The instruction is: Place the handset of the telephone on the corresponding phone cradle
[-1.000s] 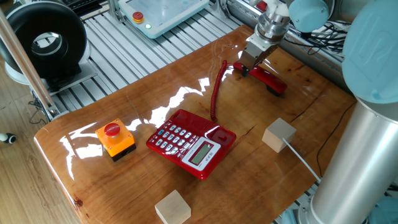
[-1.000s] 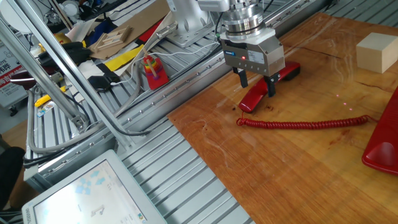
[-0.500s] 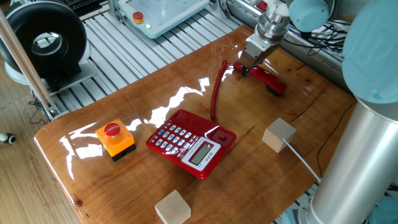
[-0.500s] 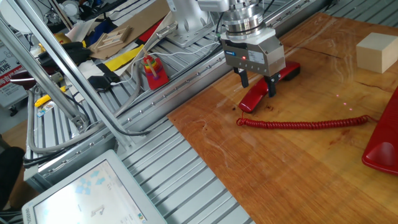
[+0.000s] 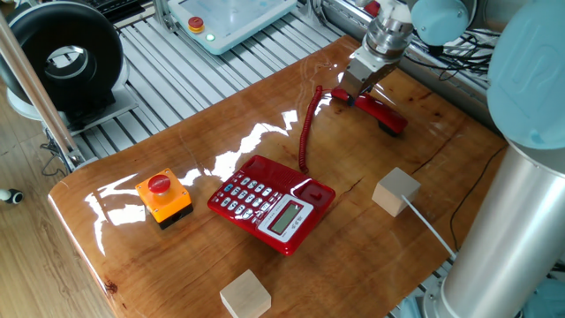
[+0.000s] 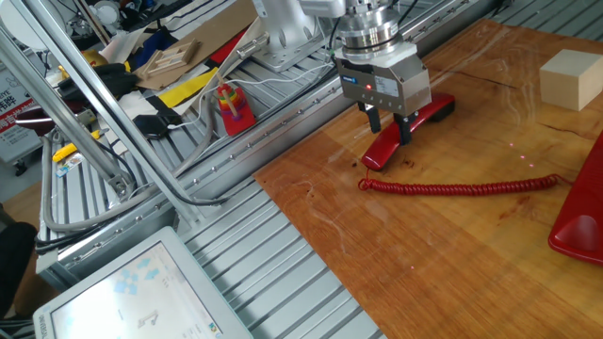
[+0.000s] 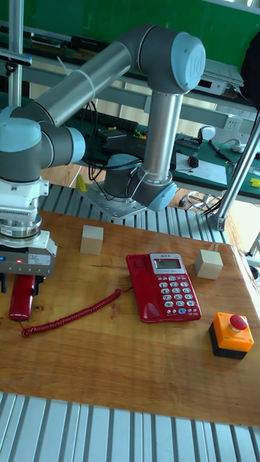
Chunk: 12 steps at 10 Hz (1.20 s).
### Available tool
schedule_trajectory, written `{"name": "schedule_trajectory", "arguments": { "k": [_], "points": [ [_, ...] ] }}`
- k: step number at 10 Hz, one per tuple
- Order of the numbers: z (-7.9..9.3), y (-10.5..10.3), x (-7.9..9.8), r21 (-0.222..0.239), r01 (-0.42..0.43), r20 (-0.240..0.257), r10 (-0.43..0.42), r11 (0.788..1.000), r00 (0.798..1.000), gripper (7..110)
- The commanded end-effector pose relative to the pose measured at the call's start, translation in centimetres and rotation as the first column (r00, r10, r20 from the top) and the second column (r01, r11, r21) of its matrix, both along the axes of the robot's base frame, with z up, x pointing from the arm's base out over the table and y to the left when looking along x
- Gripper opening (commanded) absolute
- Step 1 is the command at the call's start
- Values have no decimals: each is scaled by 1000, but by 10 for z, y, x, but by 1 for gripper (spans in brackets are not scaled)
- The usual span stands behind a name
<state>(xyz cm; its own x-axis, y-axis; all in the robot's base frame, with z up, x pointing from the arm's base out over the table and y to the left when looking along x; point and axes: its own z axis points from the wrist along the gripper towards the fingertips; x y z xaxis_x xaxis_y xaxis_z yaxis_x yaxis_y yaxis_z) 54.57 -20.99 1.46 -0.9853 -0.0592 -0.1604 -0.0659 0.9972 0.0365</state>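
Handset lies flat near a far corner of the table, well apart from the phone; its coiled cord runs back to the base. Gripper is straddling the handset nearer its cord end, fingers on either side; whether the pads already bite I cannot tell. Advice: close at the centre of the bar so it doesn't tip, lift straight up, watch cord tension on the way to the cradle, and match handset angle to that strip beside the keypad. Versus half a second ago: fingers look narrower about the handset, closing in; handset hasn't shifted.
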Motion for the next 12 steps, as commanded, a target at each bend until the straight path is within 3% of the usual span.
{"name": "schedule_trajectory", "arguments": {
  "k": [1, 2, 4, 8, 10, 12],
  "points": [
    [15, 11, -6, 39, -44, 37, 42, 998, 998, 88],
    [19, 14, -8, 48, -69, 50, 66, 996, 997, 88],
    [18, 1, -20, 10, -107, 34, 107, 994, 994, 88],
    [8, 2, -44, 52, -181, 26, 180, 982, 983, 88],
    [7, 0, -44, 49, -137, 11, 137, 989, 991, 88],
    [0, -14, -36, 0, -84, 7, 84, 996, 996, 88]
  ]
}}
